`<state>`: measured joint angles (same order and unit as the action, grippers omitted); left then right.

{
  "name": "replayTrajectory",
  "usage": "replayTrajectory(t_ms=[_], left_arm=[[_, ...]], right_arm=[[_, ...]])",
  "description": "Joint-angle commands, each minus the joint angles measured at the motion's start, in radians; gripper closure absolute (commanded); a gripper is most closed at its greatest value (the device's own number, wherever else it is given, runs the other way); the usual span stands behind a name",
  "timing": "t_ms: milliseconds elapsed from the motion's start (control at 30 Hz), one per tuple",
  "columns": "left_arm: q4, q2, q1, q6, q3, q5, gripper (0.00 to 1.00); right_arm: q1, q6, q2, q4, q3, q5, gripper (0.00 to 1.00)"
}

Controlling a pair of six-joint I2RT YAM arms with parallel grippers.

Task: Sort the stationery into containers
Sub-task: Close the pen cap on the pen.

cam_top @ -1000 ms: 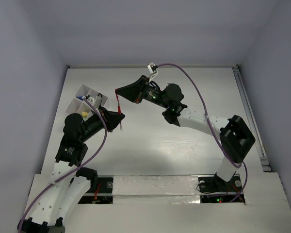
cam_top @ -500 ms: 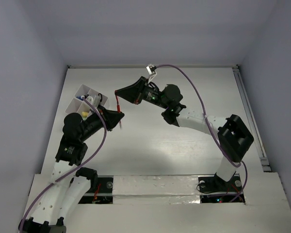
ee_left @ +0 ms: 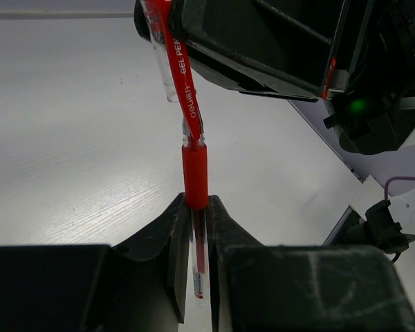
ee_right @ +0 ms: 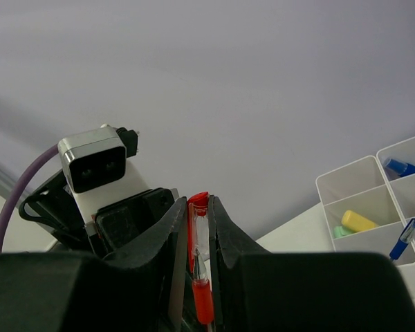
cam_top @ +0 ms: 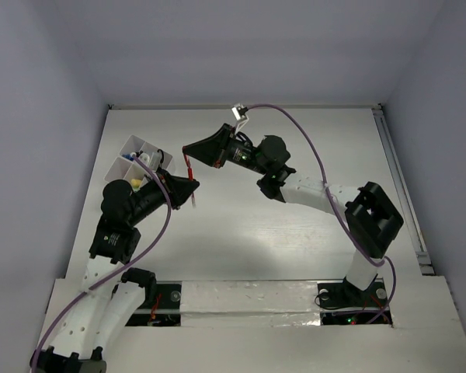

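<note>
The thin red pen hangs in the air between both grippers, above the table's left half. My left gripper is shut on its clear barrel, just below the red grip, which also shows in the right wrist view. My right gripper is shut on the pen's clear, red-tipped cap end. The white organiser box stands at the far left, partly hidden by my left arm. In the right wrist view its compartments hold a yellow eraser, a green one beside it and a blue pen.
The right arm's purple cable loops over the table's middle. A metal rail runs along the table's right edge. Grey walls close in the far, left and right sides.
Both grippers keep hold of the red pen at about the same spot. The right arm's rear links have shifted slightly to the left.
</note>
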<state>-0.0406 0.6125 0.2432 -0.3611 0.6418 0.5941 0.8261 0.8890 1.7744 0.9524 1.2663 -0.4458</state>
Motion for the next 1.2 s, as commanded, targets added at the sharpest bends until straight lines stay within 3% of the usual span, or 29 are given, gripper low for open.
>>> replayTrajectory(t_ms=[0,567,1167], left_arm=[[-0.058,-0.017,-0.01,-0.004,0.012,0.003,1.0],[-0.157,-0.017,-0.01,-0.116,0.038,-0.05,1.0],[-0.216,0.016,-0.01,-0.217,0.17,0.049,1.0]], right_arm=[[-0.002,-0.007,-0.013,0.066,0.005,-0.005,1.0],[0.059,-0.061,-0.047,0.17,-0.107,0.047,1.0],[0.122,-0.156,-0.148,0.037,-0.34,0.052,1.0]])
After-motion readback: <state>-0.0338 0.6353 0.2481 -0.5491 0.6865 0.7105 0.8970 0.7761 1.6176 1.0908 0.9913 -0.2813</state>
